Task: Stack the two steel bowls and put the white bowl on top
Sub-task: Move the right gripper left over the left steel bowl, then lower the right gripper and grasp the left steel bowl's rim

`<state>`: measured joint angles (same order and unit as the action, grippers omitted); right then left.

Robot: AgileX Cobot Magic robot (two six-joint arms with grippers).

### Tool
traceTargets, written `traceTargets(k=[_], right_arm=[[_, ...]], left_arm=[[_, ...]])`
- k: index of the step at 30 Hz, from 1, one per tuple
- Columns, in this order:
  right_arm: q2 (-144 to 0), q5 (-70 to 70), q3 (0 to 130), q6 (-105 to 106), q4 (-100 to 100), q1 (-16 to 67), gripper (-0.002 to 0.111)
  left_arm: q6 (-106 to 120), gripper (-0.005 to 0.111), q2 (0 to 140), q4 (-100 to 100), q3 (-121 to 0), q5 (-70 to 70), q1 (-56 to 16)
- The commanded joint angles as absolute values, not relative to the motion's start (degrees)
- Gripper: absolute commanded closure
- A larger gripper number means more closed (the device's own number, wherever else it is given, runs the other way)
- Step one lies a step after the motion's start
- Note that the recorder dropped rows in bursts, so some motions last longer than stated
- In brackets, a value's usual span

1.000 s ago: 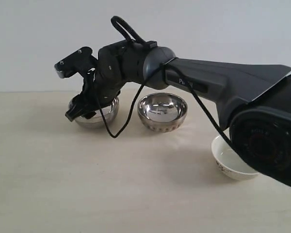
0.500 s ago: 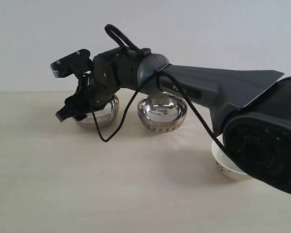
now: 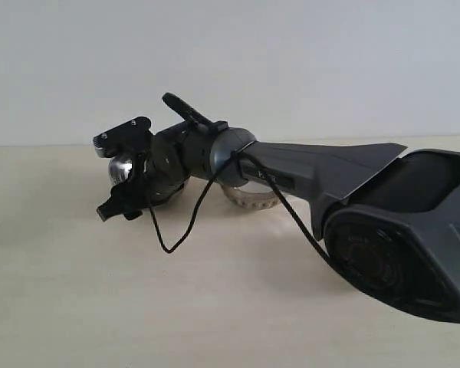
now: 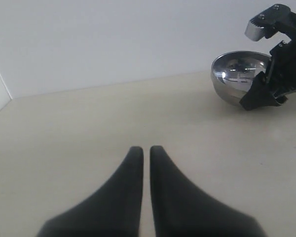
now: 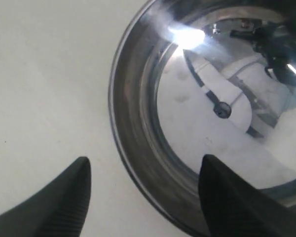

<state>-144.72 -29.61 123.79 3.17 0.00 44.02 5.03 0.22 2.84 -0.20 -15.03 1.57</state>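
1. The step in hand looks like the grasp of the smooth bowl [image 3: 121,170]. It sits on the worktop [image 3: 77,307] at the left, near the ribbed bowl [image 3: 249,201], which peeps out from behind the right arm.
2. The right fingers [image 5: 64,202] are spread and straddle the smooth bowl's rim, one outside over the worktop and the other over the hollow. They pinch nothing yet, and I cannot tell whether either touches the steel.
3. Go down until the wall, not just the lip, lies between the pads. A mirror-slick curved wall will likely slip out of a shallow pinch.
4. Close slowly and squarely across the wall, since a skewed bite could tip the bowl or skid it along the worktop.
5. Lift straight up and keep the bowl level. Centre it over the ribbed bowl before letting go, so that it nests.
6. Mind the cable [image 3: 165,244] looping below the wrist, as it might catch a rim on the way across.
7. The left fingers [image 4: 128,187] are pressed together, empty, high over the worktop and well apart from the bowl. Leave them out of the way.
8. The white bowl shows in no view and is probably hidden behind the right arm. It goes on last.
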Motion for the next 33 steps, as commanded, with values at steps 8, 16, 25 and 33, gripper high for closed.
traceTargets(k=[8, 16, 25, 33], right_arm=[[-144.55, -31.94, 123.98, 5.08, -0.66, 44.19, 0.107], [-144.19, -35.79, 124.10, 5.05, -2.33, 43.98, 0.108], [-139.97, -39.83, 124.10, 9.18, -2.06, 45.26, 0.108], [-136.50, -47.62, 124.10, 10.85, -2.32, 47.54, 0.108]], left_arm=[[4.47, 0.103, 0.00, 2.36, 0.00, -14.58, 1.73], [4.47, 0.103, 0.00, 2.36, 0.00, -14.58, 1.73], [4.47, 0.103, 0.00, 2.36, 0.00, -14.58, 1.73], [4.47, 0.103, 0.00, 2.36, 0.00, -14.58, 1.73]])
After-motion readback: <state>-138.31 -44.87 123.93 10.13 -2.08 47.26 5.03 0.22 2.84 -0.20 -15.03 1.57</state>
